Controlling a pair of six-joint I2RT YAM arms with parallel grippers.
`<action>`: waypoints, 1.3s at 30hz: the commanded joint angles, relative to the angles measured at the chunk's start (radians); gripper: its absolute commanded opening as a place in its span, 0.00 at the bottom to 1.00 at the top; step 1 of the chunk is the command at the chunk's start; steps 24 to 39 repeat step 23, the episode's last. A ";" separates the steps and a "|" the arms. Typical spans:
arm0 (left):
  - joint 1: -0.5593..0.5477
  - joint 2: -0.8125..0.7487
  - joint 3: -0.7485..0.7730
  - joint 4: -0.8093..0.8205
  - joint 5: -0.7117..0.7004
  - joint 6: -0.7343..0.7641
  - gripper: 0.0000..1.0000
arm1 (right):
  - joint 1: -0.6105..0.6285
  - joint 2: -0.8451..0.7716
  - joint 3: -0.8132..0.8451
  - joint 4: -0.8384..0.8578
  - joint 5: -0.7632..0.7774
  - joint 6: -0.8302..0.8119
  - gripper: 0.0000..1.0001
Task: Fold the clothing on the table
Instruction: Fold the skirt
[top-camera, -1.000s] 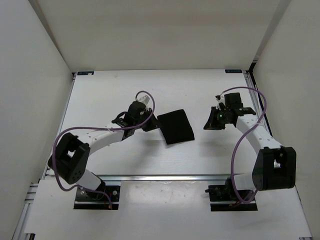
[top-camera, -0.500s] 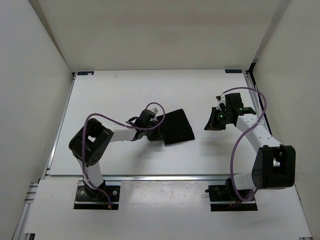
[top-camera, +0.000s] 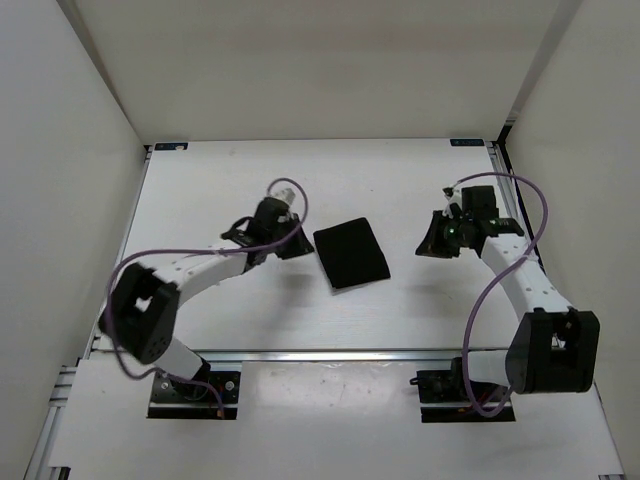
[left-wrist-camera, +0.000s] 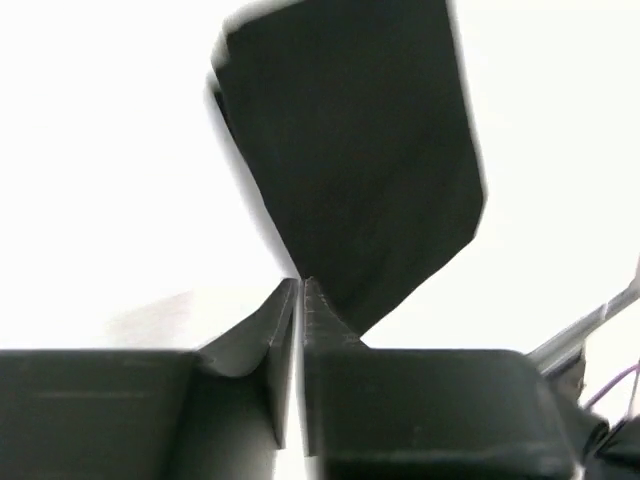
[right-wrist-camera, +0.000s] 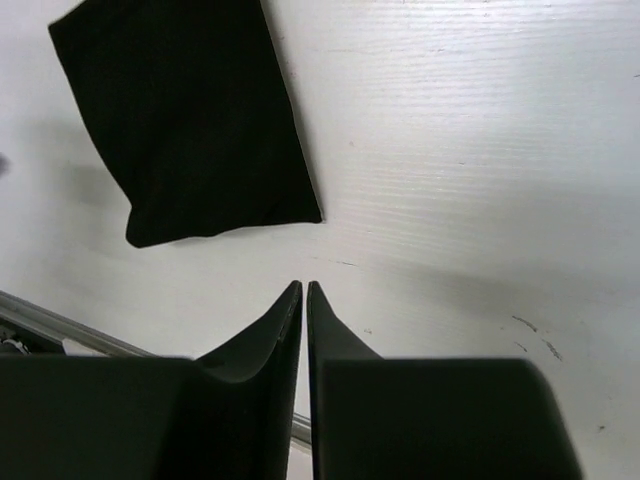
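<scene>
Blk clothing (top-camera: 351, 254) flat on table (top-camera: 200, 190)

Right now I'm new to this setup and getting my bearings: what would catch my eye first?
The black clothing, a compact rectangle, lies flat near the middle of the white table. The left gripper sits slightly open close beside its left edge; the right gripper, shut, stands apart on the right.

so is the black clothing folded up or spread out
Folded: the clothing lies flat on the table as a small compact rectangle with straight edges, no sleeves or legs sticking out.
</scene>
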 joint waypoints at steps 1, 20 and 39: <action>0.102 -0.214 0.031 -0.156 -0.122 0.087 0.27 | -0.024 -0.064 -0.020 -0.026 0.032 0.009 0.10; 0.388 -0.523 -0.264 -0.461 0.019 0.345 0.99 | -0.080 -0.064 -0.080 -0.025 0.043 0.087 0.46; 0.345 -0.495 -0.237 -0.484 -0.008 0.354 0.98 | -0.070 -0.044 -0.064 -0.026 0.042 0.094 0.46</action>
